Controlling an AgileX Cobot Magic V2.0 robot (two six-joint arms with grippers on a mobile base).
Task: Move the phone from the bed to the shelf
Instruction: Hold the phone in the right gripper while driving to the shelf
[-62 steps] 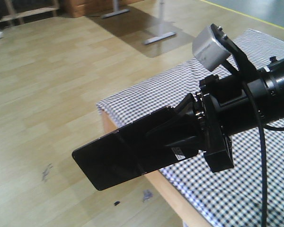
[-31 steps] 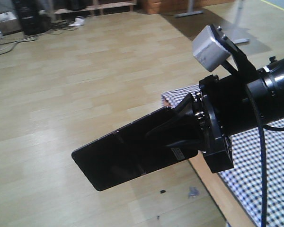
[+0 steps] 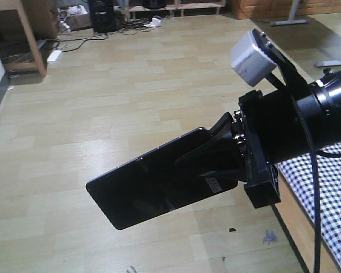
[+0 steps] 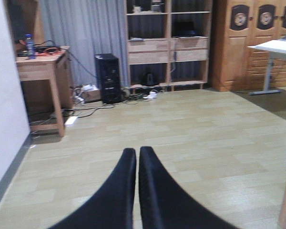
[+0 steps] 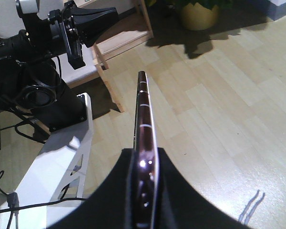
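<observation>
Within right claw (image 5: 144, 160), glossy flat phone (image 3: 139, 190)

Bright, even light; floor (image 3: 74, 151) glare (left-wrist view soft).

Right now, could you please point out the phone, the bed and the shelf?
phone (image 3: 142, 190), front view, glossy face.
bed (image 3: 335, 199), front view, checked cover.
shelf (image 4: 148, 51), left wrist view, drawer front.
</observation>
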